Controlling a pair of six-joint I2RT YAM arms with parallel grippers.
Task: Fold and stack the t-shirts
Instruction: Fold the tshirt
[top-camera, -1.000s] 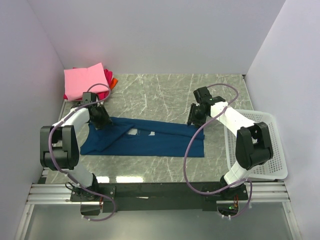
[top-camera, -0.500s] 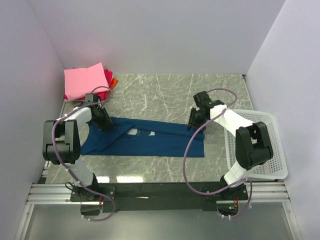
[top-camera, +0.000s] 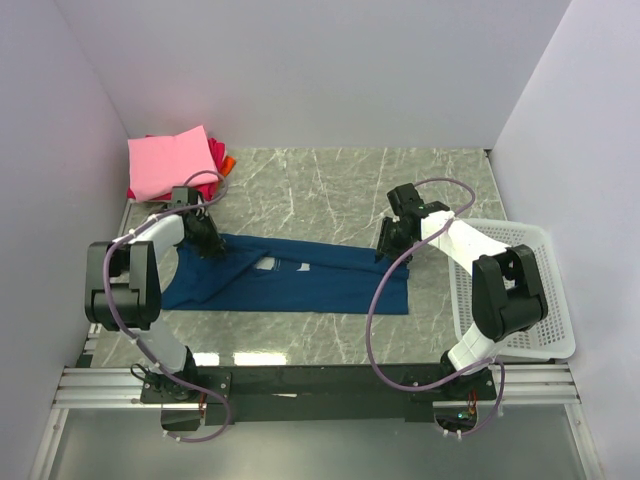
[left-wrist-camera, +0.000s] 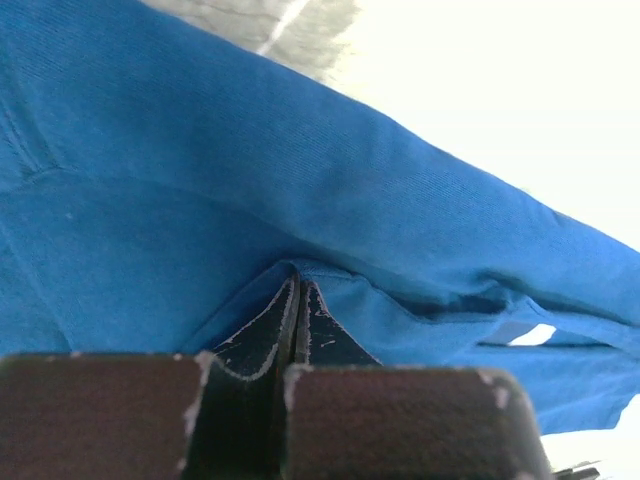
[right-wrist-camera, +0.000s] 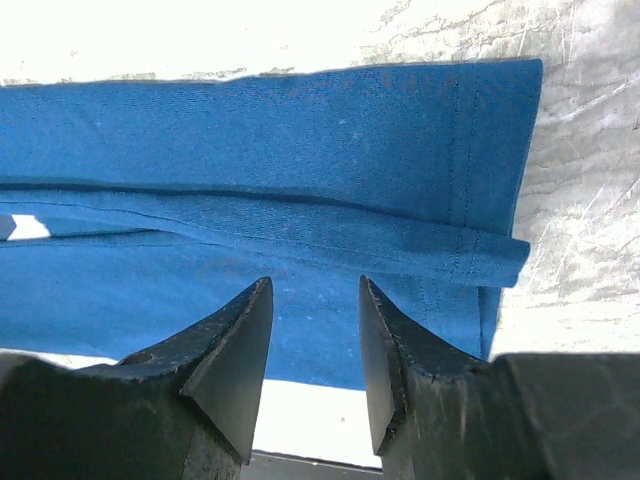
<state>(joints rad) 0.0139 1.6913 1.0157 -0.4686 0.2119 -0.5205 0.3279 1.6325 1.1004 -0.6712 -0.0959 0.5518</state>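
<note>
Just brought the left gripper (left-wrist-camera: 298, 300) from half-parted to fully together, pinching a pucker of the dark blue t-shirt (top-camera: 300, 285) at its upper-left edge, the shirt itself lying as a long flat band across the middle of the marble table (top-camera: 330, 180). Kept the right gripper (right-wrist-camera: 315, 330) with jaws apart on nothing, poised just above the shirt's right hem. Probably secures one corner for the next fold, with the other pinch not yet made and the pink folded shirt (top-camera: 168, 163) well apart at upper left.
</note>
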